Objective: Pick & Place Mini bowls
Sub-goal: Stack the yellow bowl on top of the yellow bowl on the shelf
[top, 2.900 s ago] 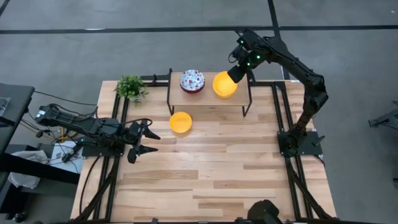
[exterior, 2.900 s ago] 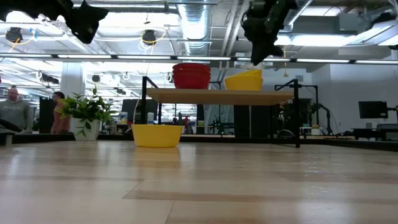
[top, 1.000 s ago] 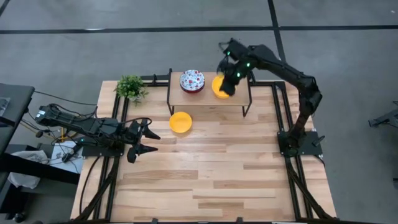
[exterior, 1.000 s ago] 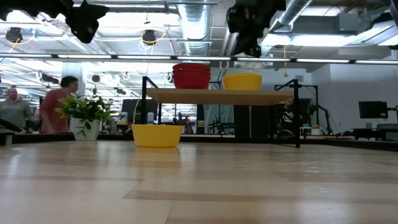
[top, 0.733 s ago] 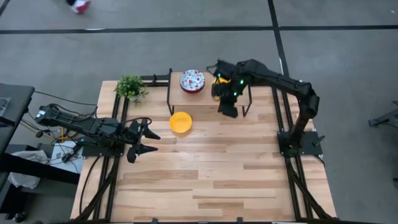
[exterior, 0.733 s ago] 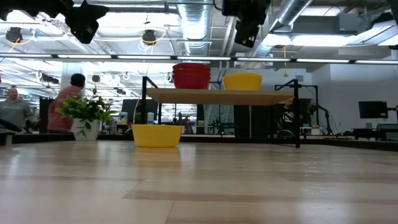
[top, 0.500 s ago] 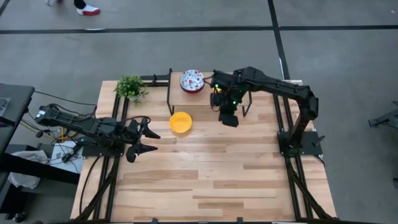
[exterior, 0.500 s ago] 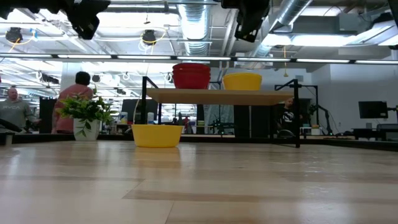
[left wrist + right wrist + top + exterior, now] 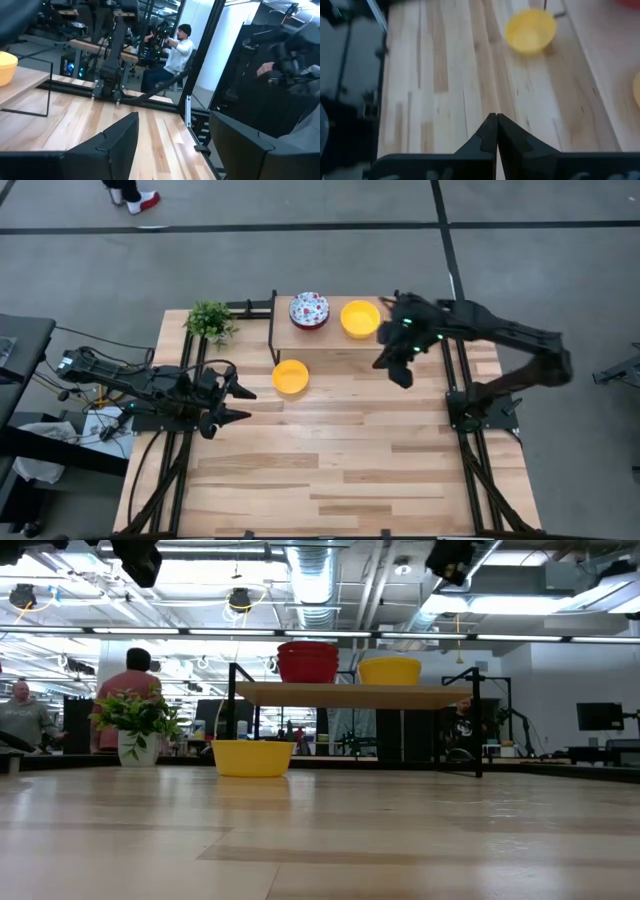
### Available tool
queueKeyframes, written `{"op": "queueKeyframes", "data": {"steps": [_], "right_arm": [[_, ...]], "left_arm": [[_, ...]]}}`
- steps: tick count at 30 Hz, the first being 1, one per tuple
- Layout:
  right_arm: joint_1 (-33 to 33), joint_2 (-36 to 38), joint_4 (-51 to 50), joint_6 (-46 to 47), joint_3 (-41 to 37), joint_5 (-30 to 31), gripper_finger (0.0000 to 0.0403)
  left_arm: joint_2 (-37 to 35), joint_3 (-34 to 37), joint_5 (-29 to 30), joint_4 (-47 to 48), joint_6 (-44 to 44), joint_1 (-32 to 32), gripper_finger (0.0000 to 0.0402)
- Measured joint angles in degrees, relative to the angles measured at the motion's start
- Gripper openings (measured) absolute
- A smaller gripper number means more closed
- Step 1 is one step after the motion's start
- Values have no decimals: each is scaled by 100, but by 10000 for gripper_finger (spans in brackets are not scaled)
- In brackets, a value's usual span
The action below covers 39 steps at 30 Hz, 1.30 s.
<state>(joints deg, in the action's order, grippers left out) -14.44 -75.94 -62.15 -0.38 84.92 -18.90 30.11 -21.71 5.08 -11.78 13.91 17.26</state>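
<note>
- On the raised wooden shelf (image 9: 335,338) at the table's 12 o'clock edge: two stations seen from above, a floral stack of mini bowls (image 9: 309,310) and, just beside it toward 3 o'clock, a yellow mini bowl (image 9: 360,318).
- One more yellow bowl (image 9: 291,376) down on the tabletop (image 9: 340,460), just toward 6 o'clock of the shelf's front edge.
- Counted from above: two yellow, one floral top; from table height the floral stack (image 9: 307,661) reads as red, stacked rims, count not clear.
- Shown at table height: potted green plant (image 9: 138,724) level with the table bowl (image 9: 251,756), plus people in the room behind.
- Shown only from the right wrist: fingertips (image 9: 496,131) pressed together, nothing between them, over bare planks with the table bowl (image 9: 530,31) ahead.
- Right gripper (image 9: 399,372) hanging off the shelf's 3 o'clock end, elbow folded toward 3 o'clock, clear of both yellow bowls.
- Left gripper (image 9: 226,399) waiting at the 9 o'clock edge, fingers spread, empty, pointing toward 3 o'clock.
</note>
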Motion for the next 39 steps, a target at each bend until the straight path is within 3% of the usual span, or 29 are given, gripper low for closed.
{"op": "queueKeyframes", "data": {"steps": [7, 14, 25, 32, 39], "right_arm": [[-35, 1832, 2069, 835, -2159, 10, 0], [-163, 3217, 3123, 1417, -3431, 109, 0], [-598, 4482, 3185, 1845, -3936, 100, 0], [-597, 4762, 3251, 2042, -4140, 103, 0], [-597, 4757, 3267, 2055, -4140, 108, 0]], "left_arm": [[93, -3, 737, -473, 591, -5, 242], [860, -184, 750, -329, 1356, -130, 242], [2380, -859, -289, 294, 2826, -1000, 242], [3131, -868, -720, 378, 4556, -1911, 242], [3462, -868, -839, 353, 4502, -2555, 242]]}}
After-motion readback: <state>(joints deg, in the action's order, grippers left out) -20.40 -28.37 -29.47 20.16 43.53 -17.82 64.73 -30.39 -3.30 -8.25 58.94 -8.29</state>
